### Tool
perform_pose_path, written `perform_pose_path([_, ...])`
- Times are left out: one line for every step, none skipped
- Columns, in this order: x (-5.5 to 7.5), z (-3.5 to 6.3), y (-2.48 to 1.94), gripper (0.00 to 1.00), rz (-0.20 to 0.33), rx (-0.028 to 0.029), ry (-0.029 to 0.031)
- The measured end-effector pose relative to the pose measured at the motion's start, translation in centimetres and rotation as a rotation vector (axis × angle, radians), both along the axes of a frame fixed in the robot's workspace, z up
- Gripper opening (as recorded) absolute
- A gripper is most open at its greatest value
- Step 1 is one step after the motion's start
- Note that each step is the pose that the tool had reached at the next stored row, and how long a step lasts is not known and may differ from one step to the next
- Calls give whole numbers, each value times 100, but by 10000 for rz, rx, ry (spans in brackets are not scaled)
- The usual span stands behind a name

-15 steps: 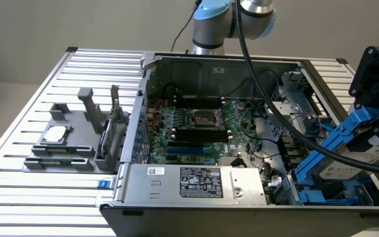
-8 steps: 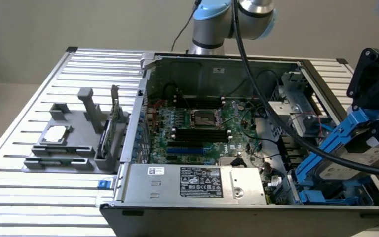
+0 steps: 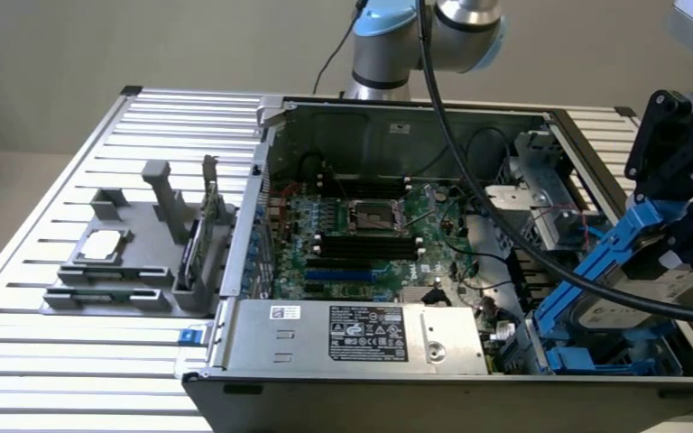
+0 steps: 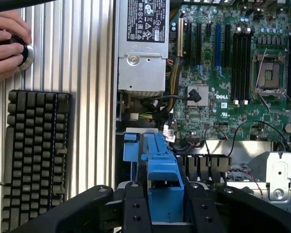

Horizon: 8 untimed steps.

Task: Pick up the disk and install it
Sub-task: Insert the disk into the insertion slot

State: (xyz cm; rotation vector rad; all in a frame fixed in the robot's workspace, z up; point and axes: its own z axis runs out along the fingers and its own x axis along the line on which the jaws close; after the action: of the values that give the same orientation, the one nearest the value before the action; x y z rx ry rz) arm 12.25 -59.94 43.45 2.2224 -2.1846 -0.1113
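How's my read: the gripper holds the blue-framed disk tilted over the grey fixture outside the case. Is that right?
No. The gripper holds the blue-framed disk tilted over the inside of the case, at the exterior view's right end, not over the grey fixture outside it. The exterior view shows this.

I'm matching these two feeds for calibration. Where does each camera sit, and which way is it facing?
Exterior view: off the arm, looking down at an angle into the open computer case; the arm stands beyond the case and the tool holds the disk tilted at the exterior view's right.
Wrist view: on the wrist, looking down past the fingers clamped on the disk's blue frame, onto the case, a keyboard and a person's hand.
Both show the disk, the motherboard and the power supply.
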Motion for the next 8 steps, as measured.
perform_pose_path([1,-4,2,33,0,-11,-20])
perform_pose_path([1,-8,2,33,1,-23,-27])
perform_pose_path([0,-11,2,33,1,-44,-39])
perform_pose_path([0,-15,3,33,0,-68,-51])
perform_pose_path([0,-20,3,33,0,-87,-60])
perform_pose_path([0,-25,3,33,0,-106,-65])
perform_pose_path([0,-29,3,33,1,-123,-68])
perform_pose_path([0,-33,4,33,0,-128,-68])
